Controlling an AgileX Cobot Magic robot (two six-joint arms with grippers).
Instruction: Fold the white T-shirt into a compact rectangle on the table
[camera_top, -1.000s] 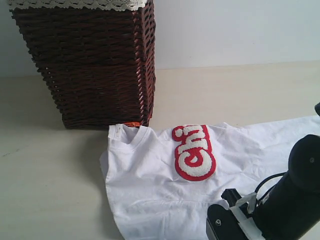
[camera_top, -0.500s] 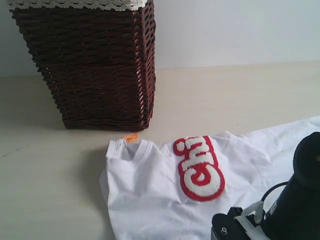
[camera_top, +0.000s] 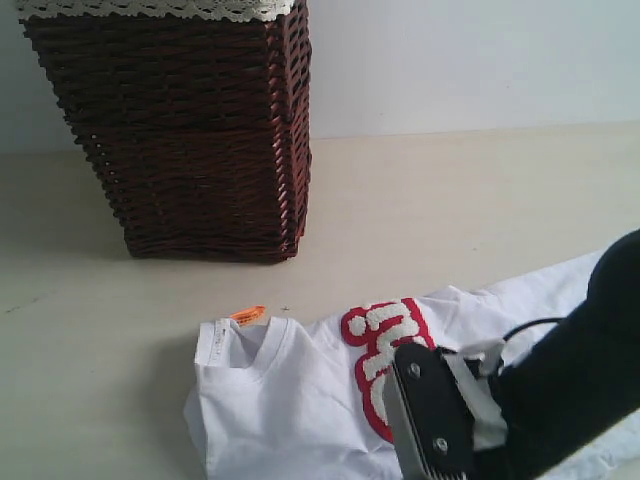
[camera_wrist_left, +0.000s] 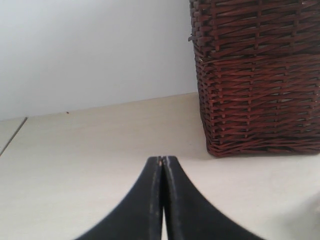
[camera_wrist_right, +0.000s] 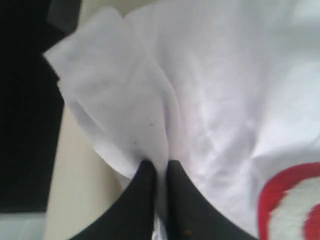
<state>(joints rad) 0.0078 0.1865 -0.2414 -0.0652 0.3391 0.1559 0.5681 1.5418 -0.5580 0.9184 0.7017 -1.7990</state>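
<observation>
Right claw (camera_wrist_right: 159, 168) clamped on white T-shirt (camera_wrist_right: 210, 90) fold, left claw (camera_wrist_left: 163, 160) pressed together, red-edged lettering (camera_top: 380, 325) rumpled

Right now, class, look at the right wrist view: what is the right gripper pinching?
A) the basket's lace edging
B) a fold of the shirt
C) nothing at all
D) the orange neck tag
B: the right gripper has its jaws closed on a bunched white fold of the shirt.
</observation>
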